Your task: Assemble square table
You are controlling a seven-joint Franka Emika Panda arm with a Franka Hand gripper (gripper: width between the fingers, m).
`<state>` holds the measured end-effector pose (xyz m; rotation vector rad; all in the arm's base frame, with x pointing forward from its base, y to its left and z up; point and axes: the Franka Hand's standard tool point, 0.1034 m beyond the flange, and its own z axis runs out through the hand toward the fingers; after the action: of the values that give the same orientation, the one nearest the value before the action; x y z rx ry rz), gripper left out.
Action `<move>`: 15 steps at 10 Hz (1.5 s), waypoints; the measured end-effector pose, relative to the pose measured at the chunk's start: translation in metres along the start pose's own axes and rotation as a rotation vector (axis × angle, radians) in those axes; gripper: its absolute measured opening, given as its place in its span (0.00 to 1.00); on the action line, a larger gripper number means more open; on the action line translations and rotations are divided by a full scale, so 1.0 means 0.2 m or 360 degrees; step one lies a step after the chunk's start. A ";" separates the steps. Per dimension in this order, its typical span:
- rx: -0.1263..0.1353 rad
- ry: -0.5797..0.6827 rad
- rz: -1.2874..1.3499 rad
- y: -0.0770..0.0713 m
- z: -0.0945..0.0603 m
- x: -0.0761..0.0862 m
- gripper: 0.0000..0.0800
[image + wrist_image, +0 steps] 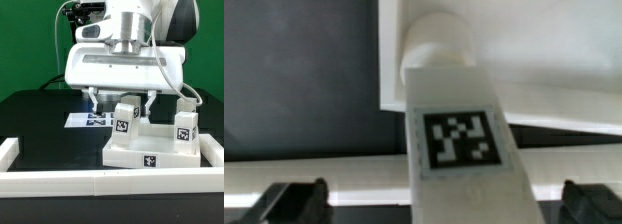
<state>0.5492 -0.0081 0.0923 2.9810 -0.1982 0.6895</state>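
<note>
With the jaws spread wide and gripping nothing, straddling the upright leg block [125,116] at the near-left corner of the square table slab [150,150] resting against the barrier wall [60,180], a careless retreat could topple that leg.

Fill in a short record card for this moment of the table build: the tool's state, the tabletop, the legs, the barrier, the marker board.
tool: open, fingers on either side of a leg, not closed on it
tabletop: white square slab lying on the black table, against the barrier
legs: leg under the tool upright; another leg upright at the exterior view's right
barrier: low white wall along the near edge
marker board: flat, behind the slab
</note>
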 end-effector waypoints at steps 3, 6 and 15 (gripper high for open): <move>0.0009 -0.0042 0.0006 0.00 0.01 0.00 0.81; 0.0058 -0.0387 0.0040 0.05 0.06 0.00 0.81; 0.0104 -0.0703 0.0059 0.03 0.07 -0.02 0.52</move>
<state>0.5516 -0.0149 0.0785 3.1568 -0.2596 0.0287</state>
